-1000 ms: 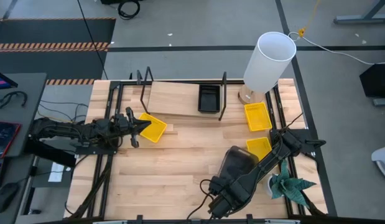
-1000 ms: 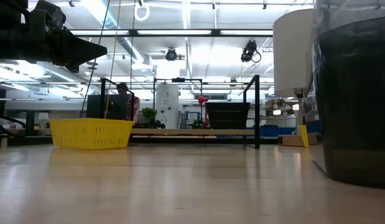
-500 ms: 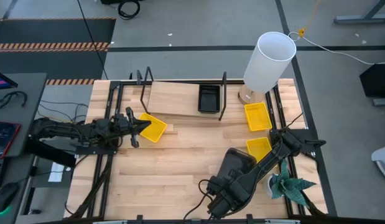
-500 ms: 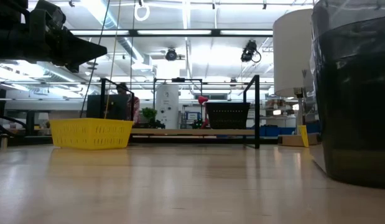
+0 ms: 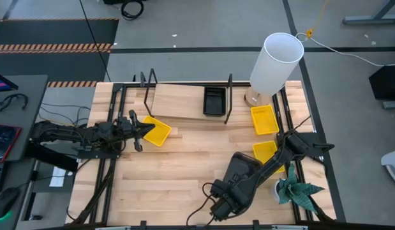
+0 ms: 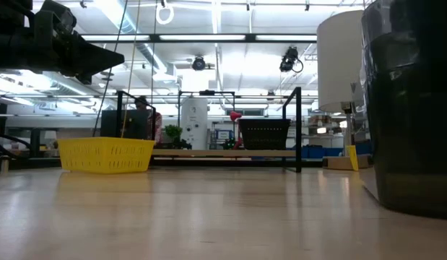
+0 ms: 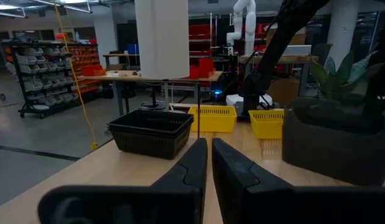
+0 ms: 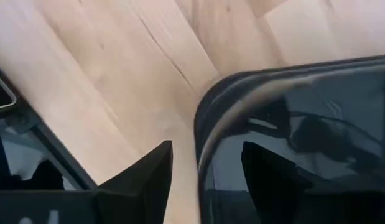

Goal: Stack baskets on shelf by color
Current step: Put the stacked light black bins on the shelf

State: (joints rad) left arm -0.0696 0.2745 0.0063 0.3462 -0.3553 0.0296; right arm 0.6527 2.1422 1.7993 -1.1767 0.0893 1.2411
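A dark grey basket (image 5: 243, 167) sits on the table near its right front, its bottom on the wood (image 6: 411, 208). My right gripper (image 8: 208, 186) is open over the basket's near rim (image 8: 208, 134), one finger outside the wall and one inside, with gaps to both. My left gripper (image 5: 142, 131) hovers shut beside a yellow basket (image 5: 157, 131), above table height in the low view (image 6: 79, 50). A black slotted basket (image 5: 214, 101) rests on the shelf (image 5: 178, 102). Two more yellow baskets (image 5: 263, 119) (image 5: 265, 152) lie at the right.
A tall white cylinder (image 5: 275, 62) stands at the far right corner, to the right of the shelf's black uprights (image 5: 229, 96). A small green plant (image 5: 298, 189) sits at the near right edge. Bare wood (image 5: 178, 172) stretches across the table's near middle.
My right arm's wrist has shifted a little toward the table's near left. The dark grey basket rests on the table as before. My left arm has kept still.
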